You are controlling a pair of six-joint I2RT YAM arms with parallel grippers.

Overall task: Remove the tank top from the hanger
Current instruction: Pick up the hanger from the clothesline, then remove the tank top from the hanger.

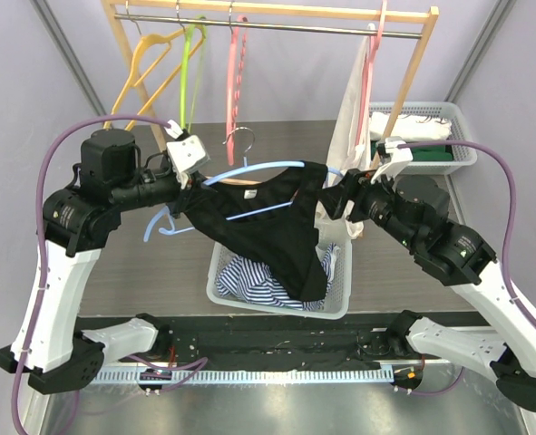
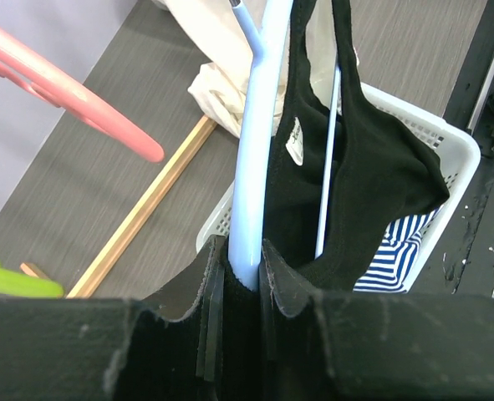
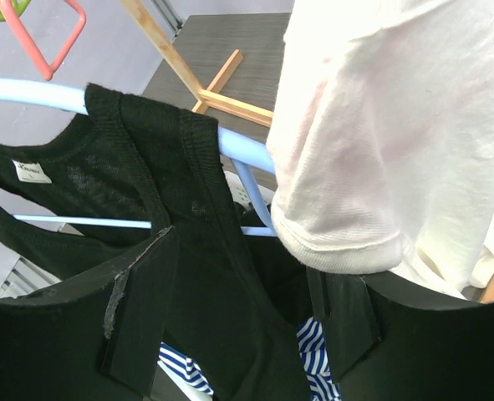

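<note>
- The left gripper (image 2: pixel 242 280) is clamping the light-blue hanger (image 2: pixel 259 125), with its fingers (image 2: pixel 287 286) pressing on the bar from both sides. In the top view it is sitting at about 9 o'clock from the garment.
- The black tank top (image 1: pixel 268 222) is hanging on that hanger between the two arms. One strap is looping over the hanger's end at 3 o'clock, and the body is sagging toward 6 o'clock into the white basket (image 1: pixel 338 276).
- The right gripper (image 3: pixel 240 276) is reaching in from 3 o'clock with its fingers spread apart. The tank top's strap cloth is lying in the gap between them, but I cannot tell whether the pads are touching it.
- A striped garment (image 1: pixel 249 281) is lying in the basket under the tank top's hem.
- A white garment (image 1: pixel 349 118) is hanging from the wooden rack (image 1: pixel 277 9) at about 1 o'clock, draping just beside the right gripper.
</note>
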